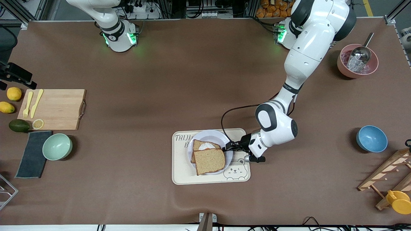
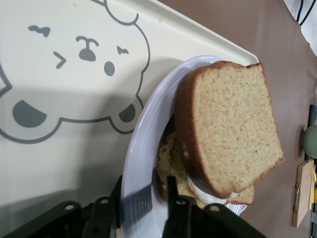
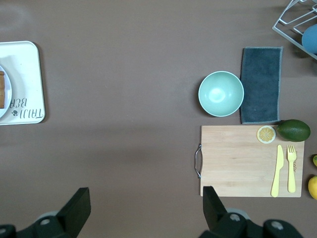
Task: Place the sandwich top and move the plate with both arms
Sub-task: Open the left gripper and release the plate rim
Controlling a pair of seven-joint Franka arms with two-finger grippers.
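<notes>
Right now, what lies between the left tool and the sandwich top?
Only the plate rim: the left wrist view shows the left tool straddling it, sandwich top just past.

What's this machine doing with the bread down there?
It is putting a sandwich together. The top slice already lies, a little askew, on an egg-topped slice on the plate, which sits on a cream tray. The left hand is right at the plate's rim, fingers apart on either side of it. The right hand waits open, high over bare table near a cutting board.
</notes>
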